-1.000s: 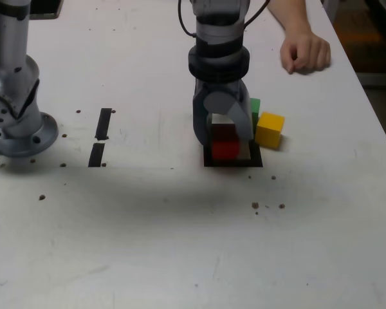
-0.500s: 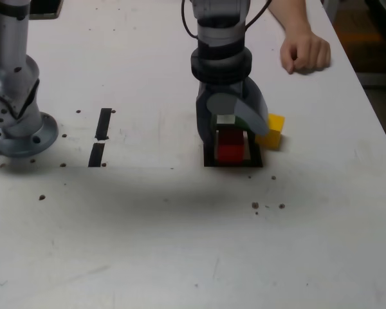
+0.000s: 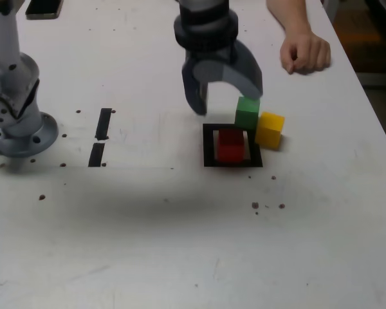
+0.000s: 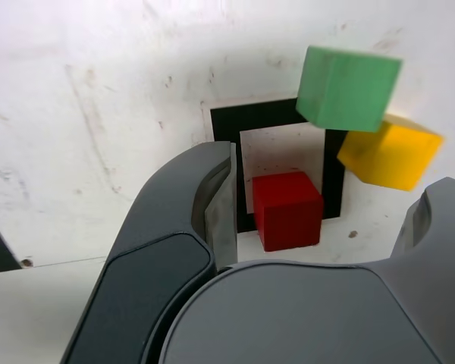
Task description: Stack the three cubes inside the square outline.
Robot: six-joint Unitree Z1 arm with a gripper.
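The red cube [image 3: 231, 145] [image 4: 287, 209] rests on the table inside the black square outline [image 3: 209, 147] [image 4: 231, 129]. Just behind the outline's far right corner stands the green cube [image 3: 248, 112] [image 4: 347, 88], and the yellow cube [image 3: 269, 129] [image 4: 390, 153] sits beside it on the exterior view's right. My gripper [image 3: 224, 98] [image 4: 318, 220] hangs open above and slightly behind the red cube, holding nothing. Its two fingers stand well apart, clear of all three cubes.
A person's hand [image 3: 305, 51] rests on the table at the back right of the exterior view. The arm's grey base [image 3: 16, 109] stands at the left. Two short black tape strips [image 3: 100, 135] lie left of the outline. Small dark specks dot the table.
My gripper opened, let go of the red cube inside the outline, and rose up and back from it. The other two cubes have stayed where they were.
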